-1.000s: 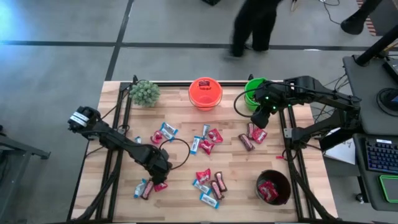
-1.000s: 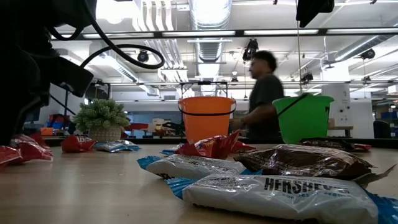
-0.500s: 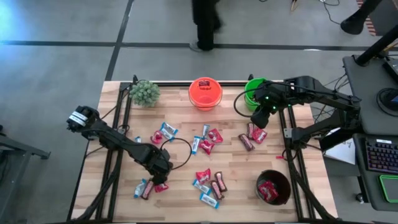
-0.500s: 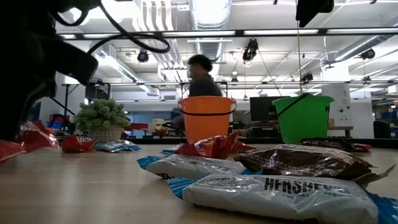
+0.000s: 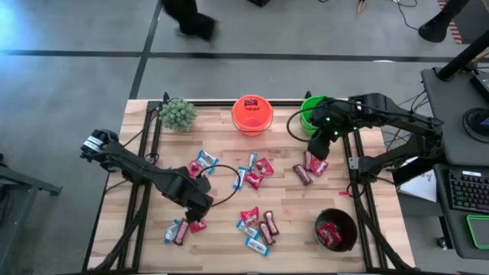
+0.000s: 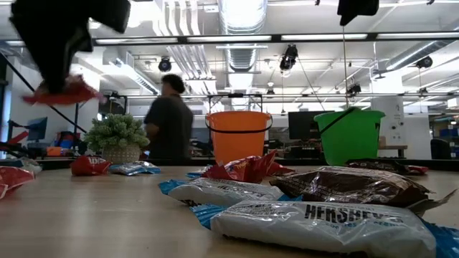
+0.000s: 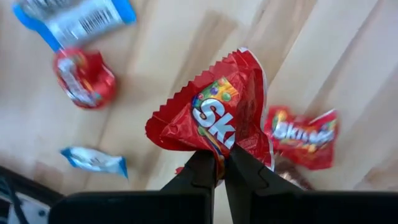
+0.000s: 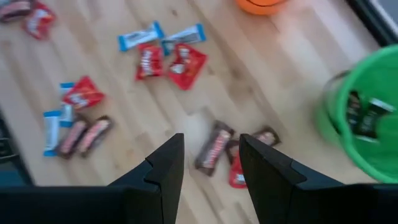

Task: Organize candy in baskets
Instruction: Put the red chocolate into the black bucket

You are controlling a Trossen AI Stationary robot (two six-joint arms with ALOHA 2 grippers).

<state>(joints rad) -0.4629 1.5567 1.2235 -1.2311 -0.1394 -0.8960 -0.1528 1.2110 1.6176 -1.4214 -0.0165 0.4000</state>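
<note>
- Table [image 5: 221,206]: pale wooden planks; candy [image 5: 256,172] scattered across the middle and front; small potted plant [image 5: 177,114] at the back left corner.
- Room: grey floor, strip lights overhead, a person [image 6: 169,118] passing behind the table.
- Orange basket [image 5: 252,114]: back centre; contents unclear.
- Green basket [image 8: 368,112]: back right, holding dark wrapped pieces.
- Black basket [image 5: 336,230]: front right, red packets inside.
- Left gripper [image 7: 219,167]: fingers pinched on a red packet [image 7: 221,118], lifted above the table.
- Right gripper [image 8: 211,155]: beside the green basket, fingers apart, holding nothing.
</note>
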